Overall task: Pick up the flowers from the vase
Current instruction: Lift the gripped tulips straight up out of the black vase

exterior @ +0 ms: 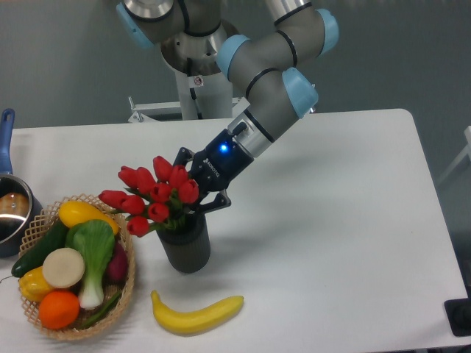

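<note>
Red tulip flowers (157,193) with green leaves stand in the dark grey ribbed vase (185,250), left of the table's middle, and lean toward the left. My gripper (195,184) reaches in from the upper right, just above the vase's rim. Its two black fingers sit on either side of the bunch, behind the buds, and look shut on the stems. The buds hide the fingertips and the stems. The vase stands upright on the table.
A woven basket (126,283) of vegetables and fruit stands just left of the vase. A yellow banana (197,314) lies in front of the vase. A pot (11,213) with a blue handle is at the left edge. A black object (461,316) sits at the front right corner.
</note>
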`<action>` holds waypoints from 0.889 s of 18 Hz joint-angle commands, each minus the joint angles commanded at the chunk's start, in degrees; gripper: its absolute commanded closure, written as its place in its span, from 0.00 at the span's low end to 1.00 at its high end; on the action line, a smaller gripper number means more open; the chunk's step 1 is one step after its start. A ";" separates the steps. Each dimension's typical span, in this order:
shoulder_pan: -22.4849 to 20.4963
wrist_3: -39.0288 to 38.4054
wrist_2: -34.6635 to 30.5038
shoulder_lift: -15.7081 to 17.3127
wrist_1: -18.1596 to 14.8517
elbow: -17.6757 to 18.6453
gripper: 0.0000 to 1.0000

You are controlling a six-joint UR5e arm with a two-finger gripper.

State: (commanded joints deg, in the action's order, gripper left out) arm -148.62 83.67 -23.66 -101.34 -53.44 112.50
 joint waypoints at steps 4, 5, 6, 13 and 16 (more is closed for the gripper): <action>-0.44 -0.44 1.33 1.05 0.00 0.00 0.61; -0.35 -0.53 1.33 1.32 0.00 0.09 0.61; -0.44 -0.88 1.42 1.84 0.00 0.09 0.61; -1.76 -9.13 3.35 7.20 0.00 -1.67 0.61; -1.93 -12.12 3.44 8.70 0.00 -2.81 0.61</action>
State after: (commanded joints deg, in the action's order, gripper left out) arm -150.56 71.55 -20.21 -92.64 -53.44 109.69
